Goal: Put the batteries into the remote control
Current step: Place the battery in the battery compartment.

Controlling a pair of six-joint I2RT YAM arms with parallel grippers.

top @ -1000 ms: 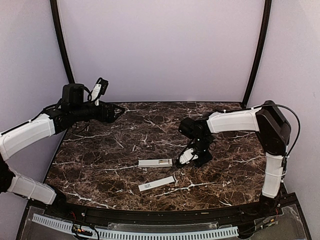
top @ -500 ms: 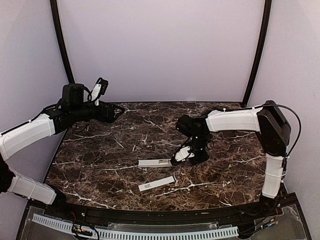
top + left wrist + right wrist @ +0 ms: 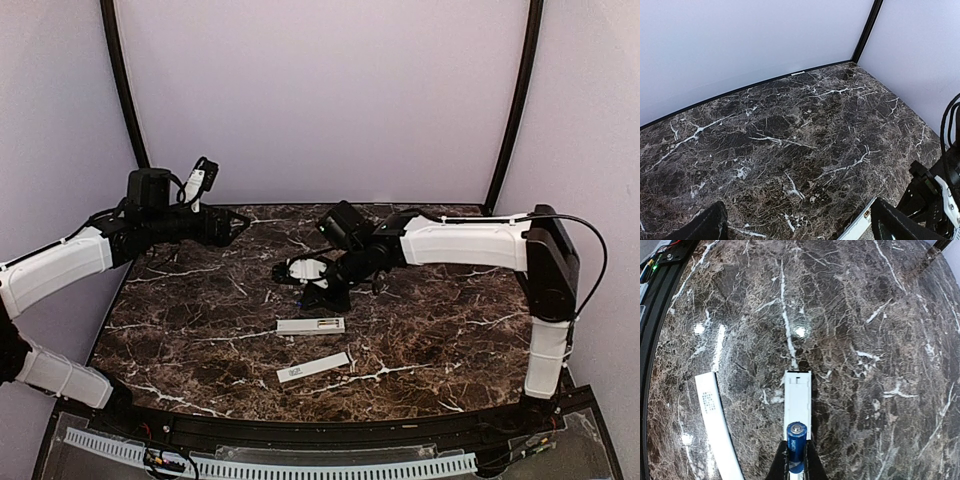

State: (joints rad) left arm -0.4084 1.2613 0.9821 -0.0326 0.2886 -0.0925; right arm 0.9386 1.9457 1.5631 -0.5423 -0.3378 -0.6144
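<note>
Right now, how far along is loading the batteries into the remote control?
Done: one battery picked up. In hand: the right jaws are shut on it, held clear of the remote control. Left: seating it in the slot, where no battery shows; the left jaws stand open, idle.

The left arm and right arm have smooth white rounded shells, bulky black joints and thin black cables.

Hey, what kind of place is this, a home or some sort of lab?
Most likely a robot test booth, not a home: plain pale walls close in a marble-patterned table, with the left arm and right arm mounted at its near edge.
</note>
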